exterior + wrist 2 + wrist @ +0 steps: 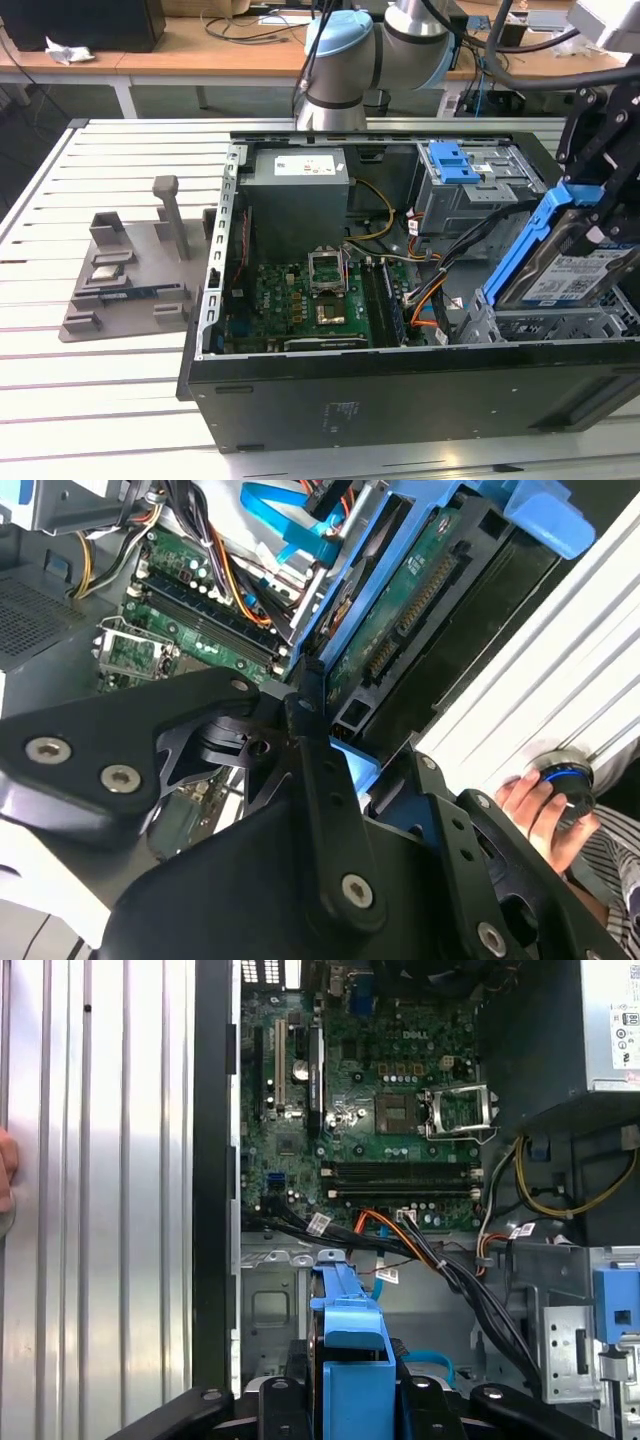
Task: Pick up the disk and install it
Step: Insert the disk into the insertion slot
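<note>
The gripper (590, 215) holds the disk (560, 265), its jaws pinching the blue frame at the disk's upper end. The disk hangs tilted over the drive bay (560, 325) at the near corner of the open case (400, 390), on the exterior view's right. The motherboard (390, 1110) lies bare inside the case. A hand (535, 805) holds a small round object at the slatted desk (110, 400) beside the case.

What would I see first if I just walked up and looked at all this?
Probably the bright blue-framed disk, held tilted by the black gripper over the open computer case at the exterior view's right. Next, the green motherboard lying inside the case, with the grey box behind it. A grey stand sits on the slatted table at the exterior view's left.
</note>
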Action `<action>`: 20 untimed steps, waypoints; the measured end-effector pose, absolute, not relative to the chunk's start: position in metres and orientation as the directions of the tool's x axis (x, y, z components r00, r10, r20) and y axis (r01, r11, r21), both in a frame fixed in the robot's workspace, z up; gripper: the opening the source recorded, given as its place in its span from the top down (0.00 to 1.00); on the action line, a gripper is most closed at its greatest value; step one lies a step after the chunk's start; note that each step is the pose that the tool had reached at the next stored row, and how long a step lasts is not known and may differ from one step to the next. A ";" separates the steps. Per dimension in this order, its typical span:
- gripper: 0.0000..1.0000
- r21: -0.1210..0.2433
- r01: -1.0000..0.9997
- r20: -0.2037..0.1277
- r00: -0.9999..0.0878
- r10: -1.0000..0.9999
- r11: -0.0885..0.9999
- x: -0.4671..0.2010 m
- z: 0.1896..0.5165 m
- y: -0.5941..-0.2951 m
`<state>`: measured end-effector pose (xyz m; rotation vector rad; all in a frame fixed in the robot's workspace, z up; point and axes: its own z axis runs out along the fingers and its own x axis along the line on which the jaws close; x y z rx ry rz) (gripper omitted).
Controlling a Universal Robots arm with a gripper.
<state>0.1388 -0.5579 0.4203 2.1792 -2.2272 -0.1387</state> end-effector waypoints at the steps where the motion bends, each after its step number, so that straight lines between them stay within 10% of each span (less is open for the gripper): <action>1: 0.63 0.079 -0.997 -0.046 -0.024 -0.999 0.020 0.139 0.418 -0.558; 20: 0.62 0.079 -0.997 -0.046 -0.023 -0.999 0.020 0.139 0.396 -0.558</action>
